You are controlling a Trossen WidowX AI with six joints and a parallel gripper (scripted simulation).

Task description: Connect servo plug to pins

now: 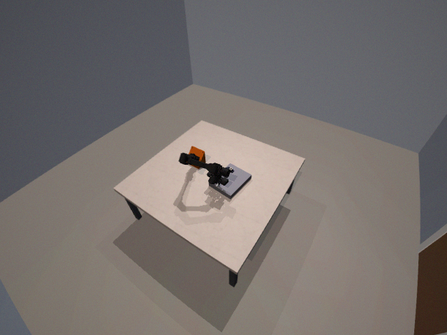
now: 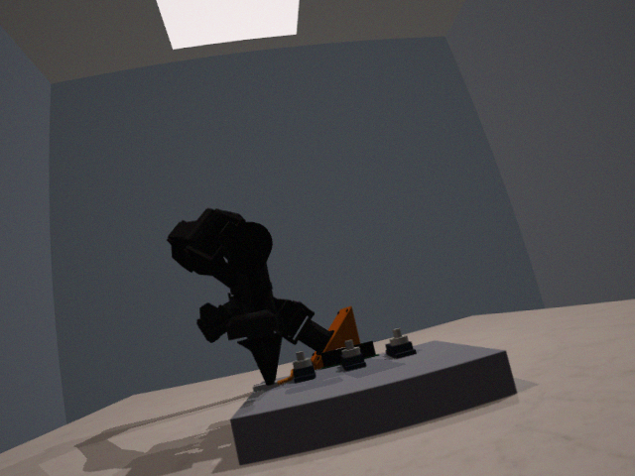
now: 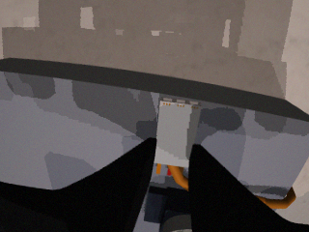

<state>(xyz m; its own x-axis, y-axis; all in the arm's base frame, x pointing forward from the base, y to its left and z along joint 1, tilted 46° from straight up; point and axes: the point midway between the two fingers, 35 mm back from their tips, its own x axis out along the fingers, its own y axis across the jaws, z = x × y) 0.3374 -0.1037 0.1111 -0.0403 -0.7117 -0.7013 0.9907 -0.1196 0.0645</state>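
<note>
The plug is a pale flat block over the grey slab-like holder, near its edge in the wrist view. Its front end faces that edge; short orange and red wire ends and the orange lead leave its rear. My gripper is shut on the rear part of the plug, one dark finger on each side. Whether the plug is lifted off the slab, I cannot tell. Pins, coloured band and dot cannot be made out. A dark servo-like block shows behind the plug.
Three dark blocks with pale round tops, such as the nearest-left one, stand on the slab beside the fingers. The lead curves out to the right under a finger in the wrist view. An orange wedge stands behind, on the table.
</note>
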